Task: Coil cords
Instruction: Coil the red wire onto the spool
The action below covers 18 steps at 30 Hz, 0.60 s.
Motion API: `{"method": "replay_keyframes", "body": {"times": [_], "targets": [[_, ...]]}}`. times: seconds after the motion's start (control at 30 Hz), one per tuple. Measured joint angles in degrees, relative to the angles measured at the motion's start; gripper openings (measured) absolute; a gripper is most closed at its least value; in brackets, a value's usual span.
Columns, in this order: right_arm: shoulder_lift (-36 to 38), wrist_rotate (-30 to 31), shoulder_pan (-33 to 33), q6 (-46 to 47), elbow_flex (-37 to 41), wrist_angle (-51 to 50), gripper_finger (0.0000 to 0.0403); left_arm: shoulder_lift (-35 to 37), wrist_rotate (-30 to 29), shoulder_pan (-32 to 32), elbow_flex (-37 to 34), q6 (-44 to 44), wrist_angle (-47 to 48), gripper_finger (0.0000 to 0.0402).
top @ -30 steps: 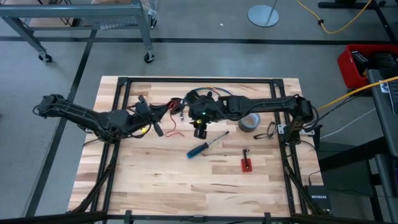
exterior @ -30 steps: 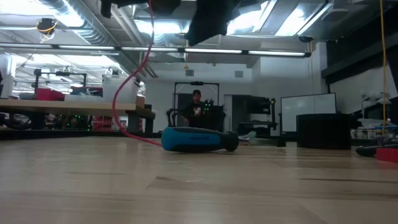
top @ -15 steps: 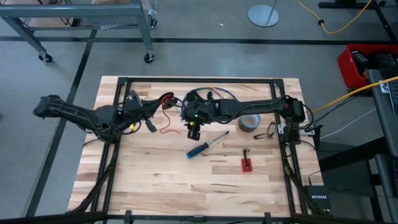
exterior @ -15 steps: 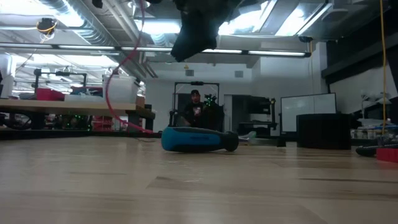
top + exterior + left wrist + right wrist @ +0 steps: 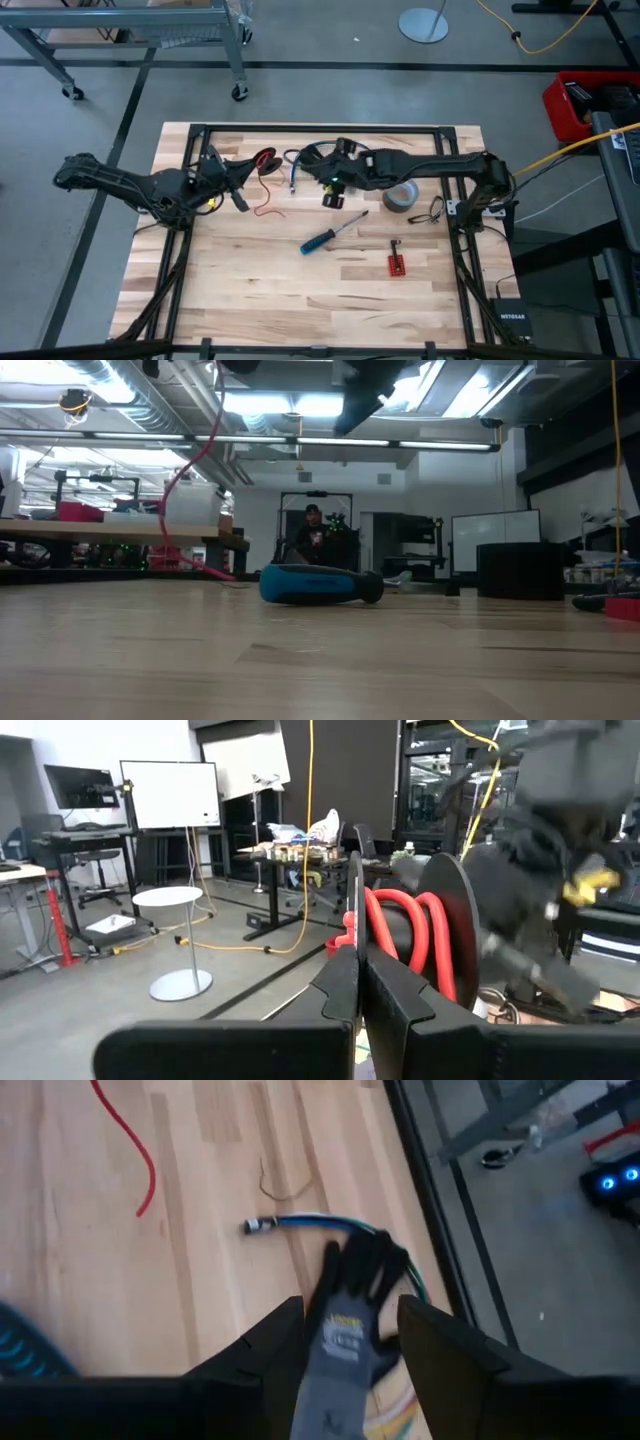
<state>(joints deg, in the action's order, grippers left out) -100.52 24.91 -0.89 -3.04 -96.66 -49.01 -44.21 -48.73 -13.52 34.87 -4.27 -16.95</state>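
red cord (image 5: pixel 264 160), blue-handled screwdriver (image 5: pixel 318 241), grey glove (image 5: pixel 345 1335) (black fingers)

Left end effector (image 5: pixel 357 982) closed, dark fingers (image 5: pixel 340 985) pressed together on a thin black disc edge. Red cord (image 5: pixel 400 935) wound in loops just behind, against a round black reel flange (image 5: pixel 452 925). Beyond: whiteboard (image 5: pixel 169 793), round white stool (image 5: pixel 168 942), hanging yellow cable (image 5: pixel 308 810).

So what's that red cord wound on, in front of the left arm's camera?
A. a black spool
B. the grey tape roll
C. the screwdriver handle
A: in the left wrist view the red cord loops between the dark discs of a black spool, just beyond the left gripper, whose fingers are shut.
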Motion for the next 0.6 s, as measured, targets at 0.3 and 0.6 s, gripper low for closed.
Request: {"method": "replay_keyframes", "body": {"times": [0.3,0.6], "targets": [[14.6,-0.5,-2.5,4.4,6.8,-2.9,0.0168,0.0,0.0,0.0,0.0,0.9,0.1,0.0],[38.5,-3.1,-2.5,11.8,34.9,20.0,0.0168,-0.2,0.1,0.0,0.0,2.7,0.0,0.0]]}}
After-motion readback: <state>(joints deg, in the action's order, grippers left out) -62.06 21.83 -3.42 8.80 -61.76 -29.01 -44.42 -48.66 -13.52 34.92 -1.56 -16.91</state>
